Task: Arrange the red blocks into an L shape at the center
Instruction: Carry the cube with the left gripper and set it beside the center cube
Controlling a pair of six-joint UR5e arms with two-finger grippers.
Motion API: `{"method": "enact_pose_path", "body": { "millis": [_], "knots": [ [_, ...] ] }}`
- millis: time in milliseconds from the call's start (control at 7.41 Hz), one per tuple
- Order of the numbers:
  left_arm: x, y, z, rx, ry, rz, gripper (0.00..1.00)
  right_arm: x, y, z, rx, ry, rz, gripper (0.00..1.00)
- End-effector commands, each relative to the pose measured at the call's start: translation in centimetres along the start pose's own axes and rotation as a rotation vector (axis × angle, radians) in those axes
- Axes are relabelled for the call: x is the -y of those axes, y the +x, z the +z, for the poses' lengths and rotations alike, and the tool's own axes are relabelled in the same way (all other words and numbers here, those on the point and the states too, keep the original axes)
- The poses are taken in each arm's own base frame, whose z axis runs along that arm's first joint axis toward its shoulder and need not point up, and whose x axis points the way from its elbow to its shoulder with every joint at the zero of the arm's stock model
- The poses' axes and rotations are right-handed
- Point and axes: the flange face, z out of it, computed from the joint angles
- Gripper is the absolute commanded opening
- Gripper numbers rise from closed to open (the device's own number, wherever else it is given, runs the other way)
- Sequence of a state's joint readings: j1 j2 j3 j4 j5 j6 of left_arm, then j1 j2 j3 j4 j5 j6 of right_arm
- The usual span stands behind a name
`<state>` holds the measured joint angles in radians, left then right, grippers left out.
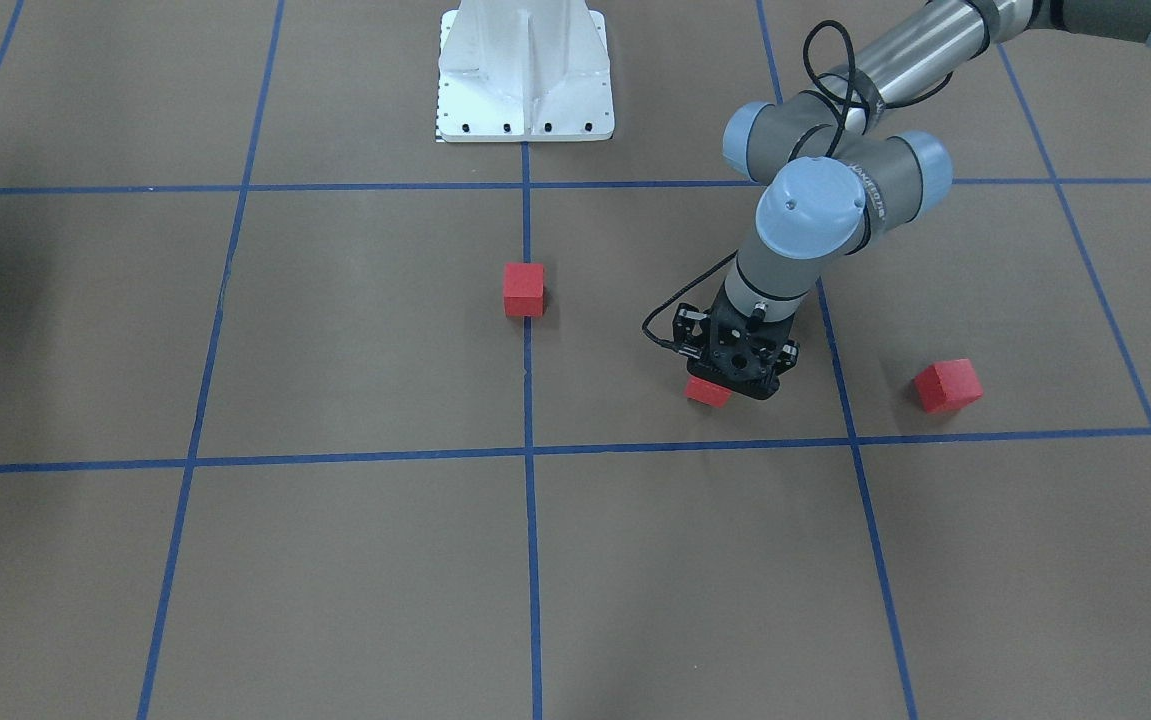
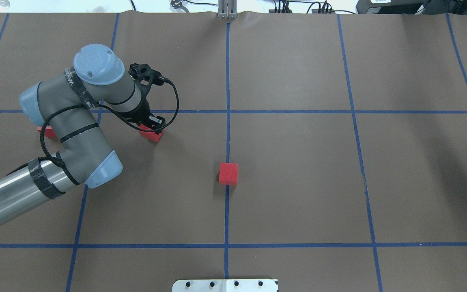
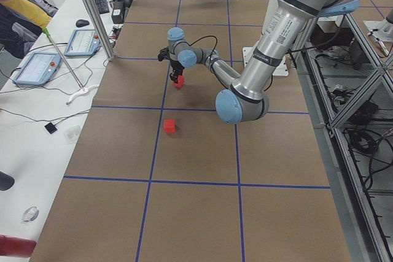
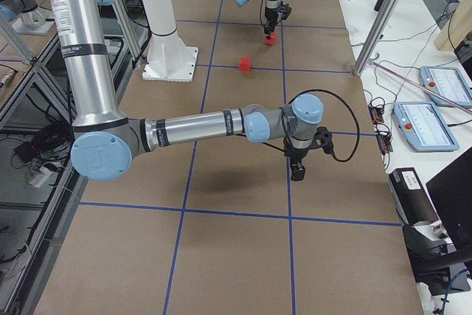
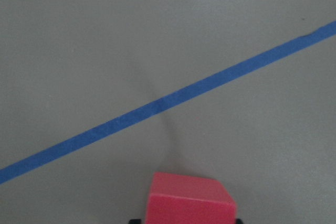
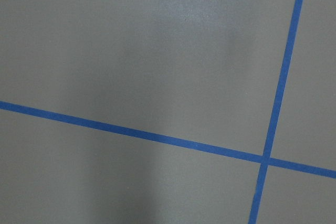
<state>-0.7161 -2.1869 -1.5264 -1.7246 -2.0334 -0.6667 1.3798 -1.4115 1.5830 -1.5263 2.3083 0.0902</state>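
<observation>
Three red blocks lie on the brown floor. One red block sits on the middle vertical tape line. A second lies far out on my left side, mostly hidden behind the arm in the overhead view. My left gripper points down and is shut on the third block, at or just above the floor. My right gripper hangs low over bare floor far to the right. It is open.
The white robot base stands at the table's near middle edge. An operator's bench with tablets and metal posts borders the far side. A tape crossing lies under the right wrist.
</observation>
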Motion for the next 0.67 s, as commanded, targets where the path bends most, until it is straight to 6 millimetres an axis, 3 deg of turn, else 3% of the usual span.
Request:
{"method": "enact_pose_path", "body": {
  "millis": [0, 135, 405, 540],
  "knots": [
    [2.9, 5.4, -3.4, -0.019, 0.008, -0.138, 0.0, -0.4, 0.4, 0.3, -0.003, -0.006, 0.002, 0.99],
    [1.9, 10.6, -2.8, -0.053, -0.012, -0.224, 0.0, -0.5, 0.7, 0.4, -0.018, -0.007, 0.011, 1.0],
    [3.7, 18.6, -2.0, -0.071, -0.045, -0.368, 0.0, -0.5, 0.8, 0.3, -0.021, -0.006, 0.012, 1.0],
    [3.2, 20.7, -1.4, -0.062, -0.036, -0.384, 0.0, -0.5, 0.8, 0.3, -0.021, -0.006, 0.012, 0.99]
  ]
}}
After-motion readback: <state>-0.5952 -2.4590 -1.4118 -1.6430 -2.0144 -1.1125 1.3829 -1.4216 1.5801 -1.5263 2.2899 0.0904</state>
